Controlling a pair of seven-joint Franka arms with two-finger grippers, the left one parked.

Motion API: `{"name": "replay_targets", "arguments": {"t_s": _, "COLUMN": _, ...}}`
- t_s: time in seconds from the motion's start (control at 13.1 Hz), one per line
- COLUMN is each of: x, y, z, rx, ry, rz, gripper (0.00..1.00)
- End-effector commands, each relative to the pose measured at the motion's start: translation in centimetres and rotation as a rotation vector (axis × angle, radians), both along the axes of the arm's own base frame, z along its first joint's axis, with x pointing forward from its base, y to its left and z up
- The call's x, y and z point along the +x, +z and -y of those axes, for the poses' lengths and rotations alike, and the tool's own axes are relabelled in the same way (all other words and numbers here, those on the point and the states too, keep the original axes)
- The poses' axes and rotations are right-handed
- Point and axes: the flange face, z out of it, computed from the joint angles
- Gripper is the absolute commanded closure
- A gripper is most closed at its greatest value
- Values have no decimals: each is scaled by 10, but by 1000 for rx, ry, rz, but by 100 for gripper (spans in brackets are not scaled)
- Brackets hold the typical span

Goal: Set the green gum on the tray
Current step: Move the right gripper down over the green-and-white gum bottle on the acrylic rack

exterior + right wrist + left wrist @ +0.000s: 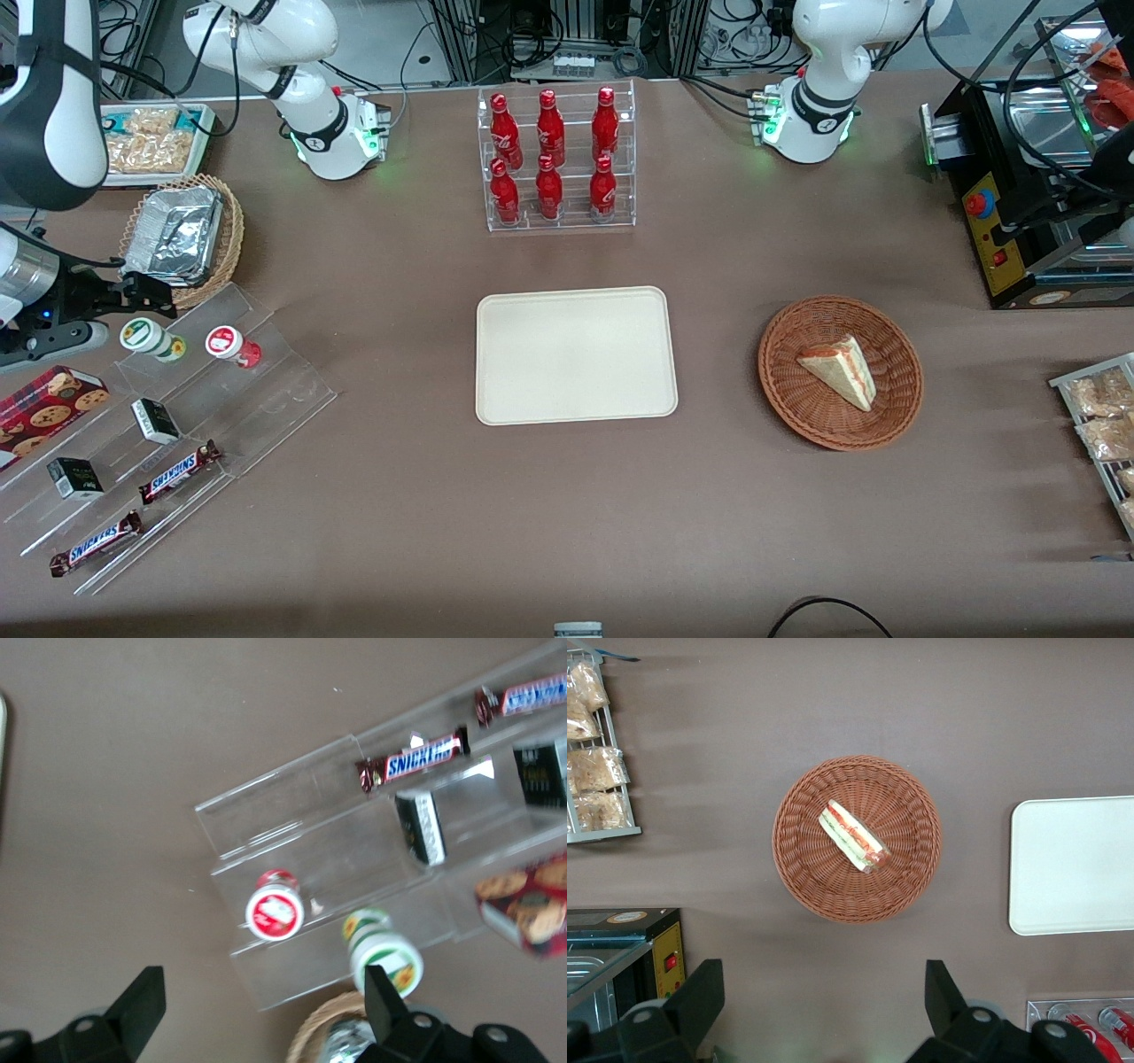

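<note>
1. At the working arm's end of the table, near the edge, the gripper [146, 297] hovers well above the clear stepped rack [177, 425], fingers spread wide and holding nothing.
2. Well below the fingers, the green gum [146, 338] stands on the rack's top step, its long axis tilted, with the red-topped bottle [227, 344] beside it toward the table's middle.
3. At the tabletop's centre, well apart from the gum, the tray [576, 354] lies bare.
</note>
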Motion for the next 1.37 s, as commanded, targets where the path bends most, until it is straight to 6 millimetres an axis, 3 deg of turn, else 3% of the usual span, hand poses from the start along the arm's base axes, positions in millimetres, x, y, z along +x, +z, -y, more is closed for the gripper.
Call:
{"name": "replay_targets", "arguments": {"t_s": 0.0, "x": -6, "y": -26, "z": 27, "rx": 9, "ry": 176, "rz": 36, "gripper": 0}}
{"name": "replay_targets", "arguments": {"t_s": 0.23, "x": -13, "y": -49, "z": 51, "rx": 10, "ry": 338, "rz": 44, "gripper": 0}}
{"name": "replay_targets", "arguments": {"t_s": 0.76, "x": -30, "y": -81, "z": 84, "rx": 9, "ry": 405, "rz": 56, "gripper": 0}}
{"name": "replay_targets", "arguments": {"t_s": 1.3, "x": -48, "y": -118, "z": 92, "rx": 18, "ry": 397, "rz": 79, "gripper": 0}}
